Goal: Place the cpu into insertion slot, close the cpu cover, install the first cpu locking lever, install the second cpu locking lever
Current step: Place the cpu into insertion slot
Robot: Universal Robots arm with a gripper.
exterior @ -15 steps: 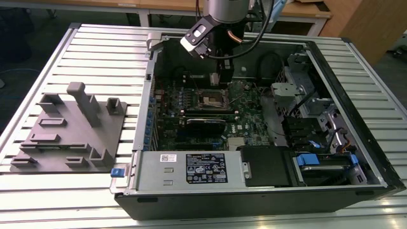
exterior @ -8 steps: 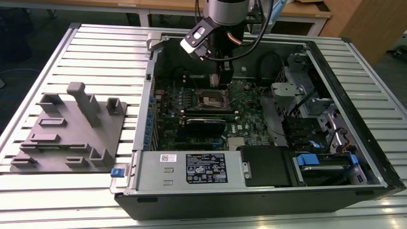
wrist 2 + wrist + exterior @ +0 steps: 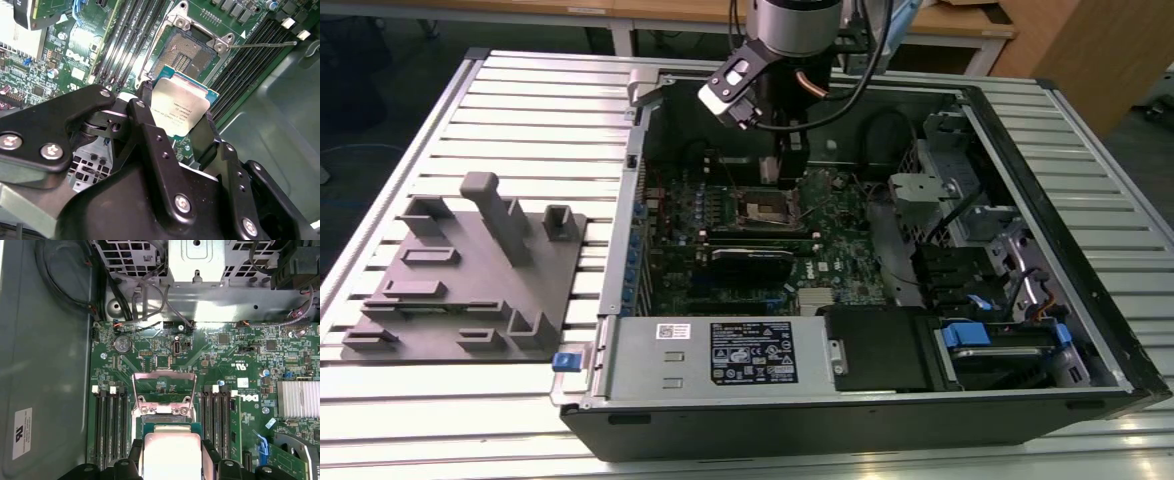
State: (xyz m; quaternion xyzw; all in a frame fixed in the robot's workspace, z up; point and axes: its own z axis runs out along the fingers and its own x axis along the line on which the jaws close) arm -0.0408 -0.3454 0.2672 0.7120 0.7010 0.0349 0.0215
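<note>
Jaws clamp the cpu by two edges, near the open insertion slot.

cpu: silver-grey top, green rim
insertion slot: dark frame, pale grid
cpu cover: silvery
circuit board: green

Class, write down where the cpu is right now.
In the second wrist view the cpu is gripped in the claw, held just short of the open insertion slot, not seated in it, with long memory slots on both sides.
</note>
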